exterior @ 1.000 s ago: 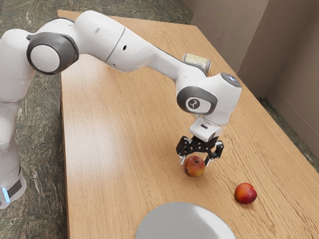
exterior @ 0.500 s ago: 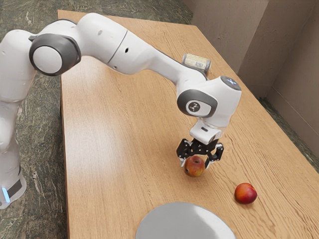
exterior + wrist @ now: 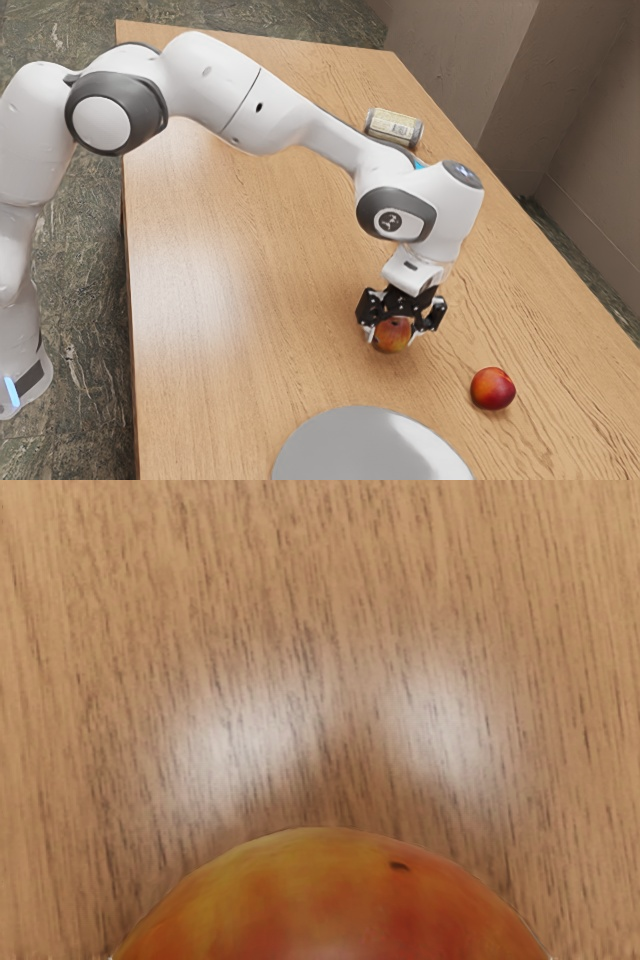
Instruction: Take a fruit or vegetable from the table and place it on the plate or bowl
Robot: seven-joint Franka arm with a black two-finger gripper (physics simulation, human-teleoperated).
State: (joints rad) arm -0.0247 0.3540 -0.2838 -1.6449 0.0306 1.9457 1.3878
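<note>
Our claw (image 3: 400, 328) hangs straight down over the mottled red-and-yellow apple (image 3: 393, 339), with its fingers released and spread, one on each side of the fruit. We judge that neither finger is pressing yet, so nothing is gripped. The apple rests on the tabletop (image 3: 230, 300) about midway across it. In the wrist view its rounded top (image 3: 330, 900) sits directly under our hand, which tells us we are well centred. The vertical approach makes sense for a round fruit, since closing evenly across its widest part should stop it rolling or squirting out.

The grey plate (image 3: 370, 450) lies at the near edge, a little to the exterior view's left of the apple and close to it, so the carry should be short. A second reddish fruit (image 3: 493, 388) sits apart toward the exterior view's right, out of our path. A can (image 3: 393, 126) lies on its side at the far right of the tabletop, behind our arm. The step in hand is closing on the apple, then lifting it.
</note>
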